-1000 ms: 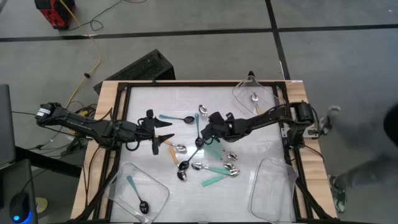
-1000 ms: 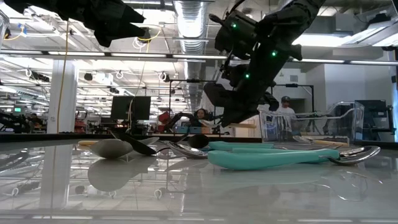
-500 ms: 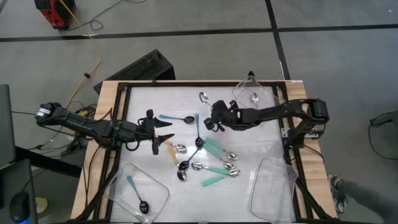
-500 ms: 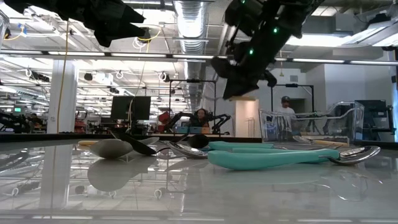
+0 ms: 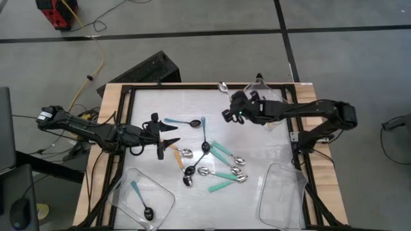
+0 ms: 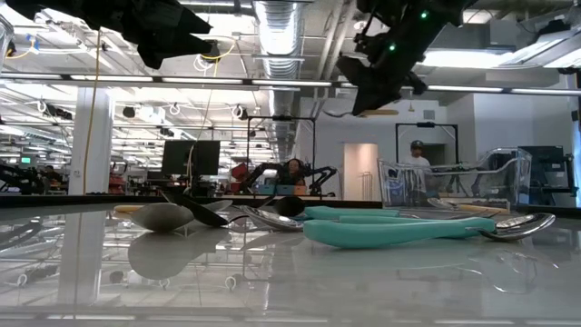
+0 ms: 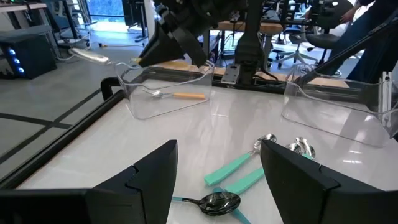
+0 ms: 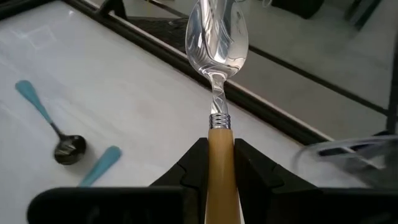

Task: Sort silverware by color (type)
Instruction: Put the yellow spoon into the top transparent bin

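clear plastic trays are seen at three corners of the white table (image 5: 154,102). the clear tray at the far right corner (image 5: 277,96) holds one orange-handled spoon with a silver bowl (image 7: 173,94). the clear tray at the near left corner (image 5: 164,192) holds one thin blue-handled spoon with a black bowl (image 5: 140,200). in the clear tray at the near right corner (image 5: 280,196) no contents can be made out. an orange-handled, silver-bowled spoon (image 8: 217,74) is gripped by its handle between the narrowed fingers of the right gripper (image 5: 227,106), raised above the table near the far edge, just beside the far right tray, with the bowl pointing past the table's rim. the left gripper (image 5: 168,136) is held over the left part of the table, its fingers spread wide with nothing between them. the remaining loose spoons (image 5: 215,163), teal-green-handled, blue-handled and orange-handled, are left scattered in a cluster at the middle of the table.
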Motion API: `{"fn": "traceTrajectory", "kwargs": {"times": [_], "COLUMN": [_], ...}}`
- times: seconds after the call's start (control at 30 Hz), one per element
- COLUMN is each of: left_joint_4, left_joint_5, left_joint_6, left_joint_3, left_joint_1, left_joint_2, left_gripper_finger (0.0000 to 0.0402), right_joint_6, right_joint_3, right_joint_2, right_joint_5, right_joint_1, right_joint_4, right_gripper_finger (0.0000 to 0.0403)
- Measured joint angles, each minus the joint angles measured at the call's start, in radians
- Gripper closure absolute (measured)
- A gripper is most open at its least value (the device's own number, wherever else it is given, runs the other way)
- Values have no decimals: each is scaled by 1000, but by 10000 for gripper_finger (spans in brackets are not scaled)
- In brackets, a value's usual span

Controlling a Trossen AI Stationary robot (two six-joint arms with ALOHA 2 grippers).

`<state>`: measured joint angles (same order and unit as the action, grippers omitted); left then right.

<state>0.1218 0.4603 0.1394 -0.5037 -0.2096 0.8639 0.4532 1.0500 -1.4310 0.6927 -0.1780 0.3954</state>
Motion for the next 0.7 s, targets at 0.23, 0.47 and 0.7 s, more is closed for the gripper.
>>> {"fn": "traceTrajectory", "kwargs": {"times": [0.23, 0.47, 0.7], "left_joint_4": [0, 0, 0], "left_joint_5": [0, 15, 23], "left_joint_6": [0, 0, -1], "left_joint_3": [0, 0, 0], "left_joint_1": [0, 0, 0], "left_joint_2": [0, 0, 0], "left_gripper_finger": [185, 185, 185], "right_joint_6": [-55, -88, -90], "right_joint_3": [0, 0, -14], "right_joint_2": [75, 171, 294], "right_joint_5": [18, 18, 17], "right_joint_1": [-31, -75, -110], "right_joint_4": [99, 205, 275], "right_gripper_finger": [321, 321, 321]}}
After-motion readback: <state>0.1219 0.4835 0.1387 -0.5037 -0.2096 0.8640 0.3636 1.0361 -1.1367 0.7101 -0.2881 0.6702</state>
